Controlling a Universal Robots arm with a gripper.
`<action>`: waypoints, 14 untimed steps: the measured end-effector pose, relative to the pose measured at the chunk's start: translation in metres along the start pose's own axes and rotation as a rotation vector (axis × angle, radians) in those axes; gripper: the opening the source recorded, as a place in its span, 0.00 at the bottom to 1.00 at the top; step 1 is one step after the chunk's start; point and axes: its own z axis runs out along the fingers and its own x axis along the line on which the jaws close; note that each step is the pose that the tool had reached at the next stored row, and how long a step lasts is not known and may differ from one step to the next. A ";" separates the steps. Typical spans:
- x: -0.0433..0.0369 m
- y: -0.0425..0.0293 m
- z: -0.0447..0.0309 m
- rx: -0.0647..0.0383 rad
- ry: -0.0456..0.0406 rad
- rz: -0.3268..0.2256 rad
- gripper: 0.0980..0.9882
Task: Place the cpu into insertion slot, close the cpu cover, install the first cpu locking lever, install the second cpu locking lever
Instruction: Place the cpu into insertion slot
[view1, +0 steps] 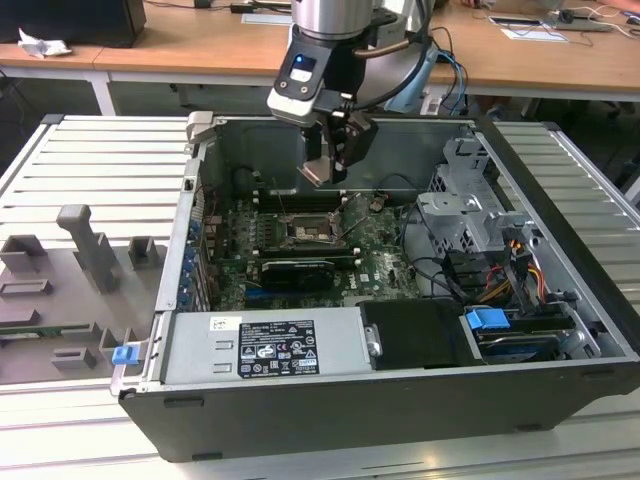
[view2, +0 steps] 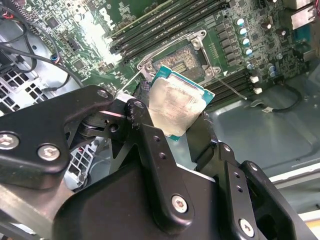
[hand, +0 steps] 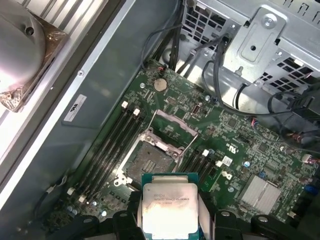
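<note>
cpu (hand: 170, 209) clamped by two edges in gripper (view1: 330, 170), aloft over motherboard (hand: 235, 145), near insertion slot (hand: 146, 159), not touching | risk: likely skewed descent or slip in grip, corner catching socket rim or raised cpu cover (hand: 174, 131), bending contacts | pose: wrist aimed down inside open case (view1: 400, 410), reaching in from above

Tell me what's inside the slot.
Bare contacts, no chip, in the slot. The cpu sits clamped in the gripper above the board. In the second wrist view it hides the slot's near edge.
</note>
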 end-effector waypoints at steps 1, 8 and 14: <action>0.0000 0.0000 0.0001 0.000 -0.0003 0.003 0.49; 0.0000 0.0000 0.0007 -0.001 -0.0031 0.040 0.49; 0.0000 -0.0001 0.0021 -0.002 -0.0050 0.064 0.49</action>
